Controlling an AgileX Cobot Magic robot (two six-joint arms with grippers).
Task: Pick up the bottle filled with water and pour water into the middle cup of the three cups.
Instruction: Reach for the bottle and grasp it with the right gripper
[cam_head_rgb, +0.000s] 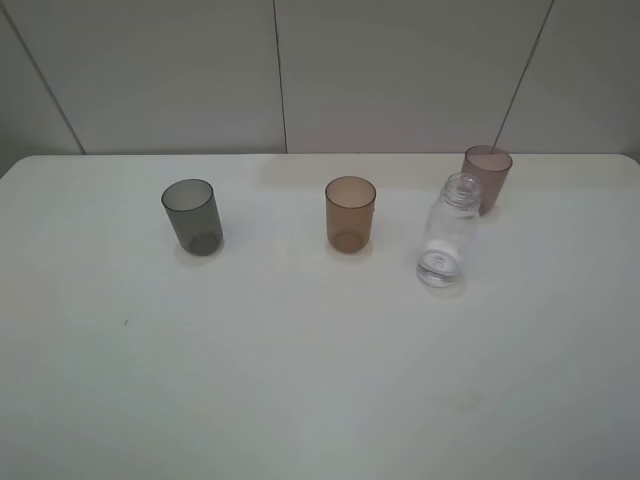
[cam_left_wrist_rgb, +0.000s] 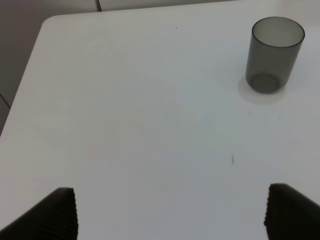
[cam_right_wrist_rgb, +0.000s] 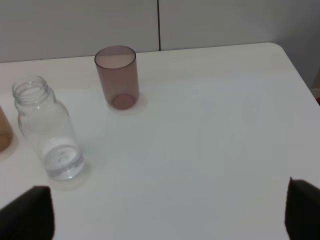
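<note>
The clear capless bottle (cam_head_rgb: 446, 240) stands upright on the white table (cam_head_rgb: 300, 380), with a little water showing at its bottom. The orange-brown middle cup (cam_head_rgb: 350, 214) stands just left of it. The smoky grey cup (cam_head_rgb: 192, 216) is at the left and the pink-mauve cup (cam_head_rgb: 486, 178) is behind the bottle to the right. Neither gripper shows in the exterior high view. My left gripper (cam_left_wrist_rgb: 170, 215) is open and empty, well short of the grey cup (cam_left_wrist_rgb: 274, 54). My right gripper (cam_right_wrist_rgb: 170, 212) is open and empty, short of the bottle (cam_right_wrist_rgb: 47, 132) and the pink-mauve cup (cam_right_wrist_rgb: 118, 77).
A pale panelled wall (cam_head_rgb: 300, 70) runs behind the table's far edge. The table's left corner (cam_left_wrist_rgb: 47, 22) and right corner (cam_right_wrist_rgb: 277, 47) show in the wrist views. A sliver of the orange-brown cup (cam_right_wrist_rgb: 4, 132) is at the right wrist view's edge.
</note>
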